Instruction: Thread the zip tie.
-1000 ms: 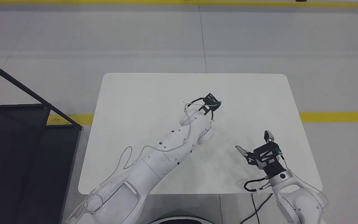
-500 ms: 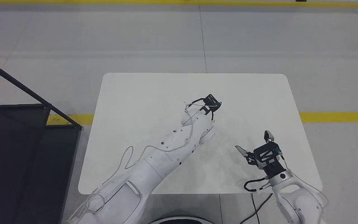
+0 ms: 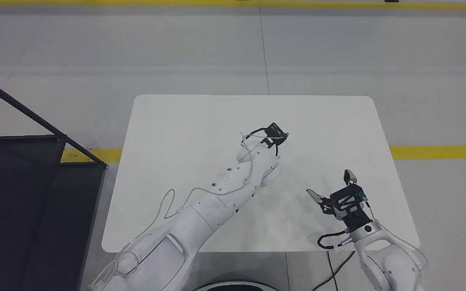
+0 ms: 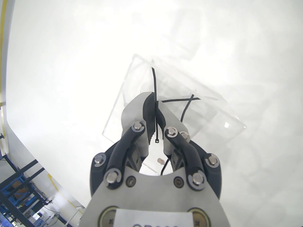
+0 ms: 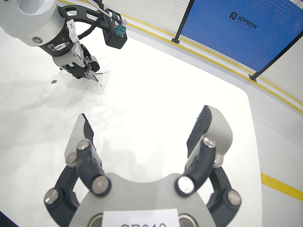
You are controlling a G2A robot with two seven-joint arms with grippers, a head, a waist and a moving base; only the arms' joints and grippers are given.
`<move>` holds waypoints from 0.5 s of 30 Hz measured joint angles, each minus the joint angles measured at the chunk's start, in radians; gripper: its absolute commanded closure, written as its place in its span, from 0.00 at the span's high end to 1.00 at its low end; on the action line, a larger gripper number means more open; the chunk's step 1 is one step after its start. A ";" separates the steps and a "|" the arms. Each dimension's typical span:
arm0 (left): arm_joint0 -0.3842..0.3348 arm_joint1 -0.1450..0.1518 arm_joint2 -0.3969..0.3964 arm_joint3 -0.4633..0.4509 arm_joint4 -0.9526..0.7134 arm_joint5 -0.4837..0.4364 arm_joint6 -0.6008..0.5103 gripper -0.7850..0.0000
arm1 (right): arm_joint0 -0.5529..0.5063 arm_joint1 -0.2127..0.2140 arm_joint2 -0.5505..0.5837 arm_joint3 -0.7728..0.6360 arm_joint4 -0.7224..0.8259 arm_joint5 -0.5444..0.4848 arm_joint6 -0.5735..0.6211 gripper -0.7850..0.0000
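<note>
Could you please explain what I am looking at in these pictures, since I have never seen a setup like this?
This is a robot with two arms working at a white table. One picture looks down from above the arms. The other two come from a camera on each wrist, looking past that arm's own gripper. On the table stands a clear tray with loose ties lying in it. The left gripper, above the tray, is shut on a black zip tie, gripping it around its middle. The right gripper hangs open over bare table and holds nothing.
</note>
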 measured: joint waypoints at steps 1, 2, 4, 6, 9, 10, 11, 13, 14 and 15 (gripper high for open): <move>-0.001 -0.001 -0.001 0.002 0.000 0.000 0.001 0.00 | 0.000 0.000 0.000 0.000 0.000 0.000 0.000 1.00; -0.002 -0.002 -0.002 0.004 0.001 0.000 0.001 0.00 | 0.000 0.000 0.000 0.000 0.000 0.000 0.000 1.00; -0.003 -0.004 -0.004 0.004 0.003 0.000 0.001 0.00 | 0.000 0.000 0.000 0.000 0.000 0.000 0.000 1.00; -0.002 -0.005 -0.008 -0.001 0.007 0.001 0.002 0.00 | 0.000 0.000 0.000 0.000 0.000 0.000 0.000 1.00; 0.002 -0.005 -0.015 -0.013 0.014 0.000 0.000 0.00 | 0.000 0.000 0.000 0.000 0.000 0.000 0.000 1.00; 0.003 -0.005 -0.017 -0.016 0.016 0.000 -0.002 0.00 | 0.000 0.000 0.000 0.000 0.000 0.000 0.000 1.00; 0.005 -0.004 -0.020 -0.021 0.019 0.000 -0.002 0.00 | 0.000 0.000 0.000 0.000 0.000 0.000 0.000 1.00; 0.010 -0.003 -0.026 -0.032 0.026 0.001 -0.003 0.00 | 0.000 0.000 0.000 0.000 0.000 0.000 0.000 1.00; 0.013 -0.002 -0.030 -0.038 0.029 0.001 -0.003 0.00 | 0.000 0.000 0.000 0.000 0.000 0.000 0.000 1.00; 0.016 0.000 -0.035 -0.048 0.033 0.001 -0.003 0.00 | 0.000 0.000 0.000 0.000 0.000 0.000 0.000 1.00</move>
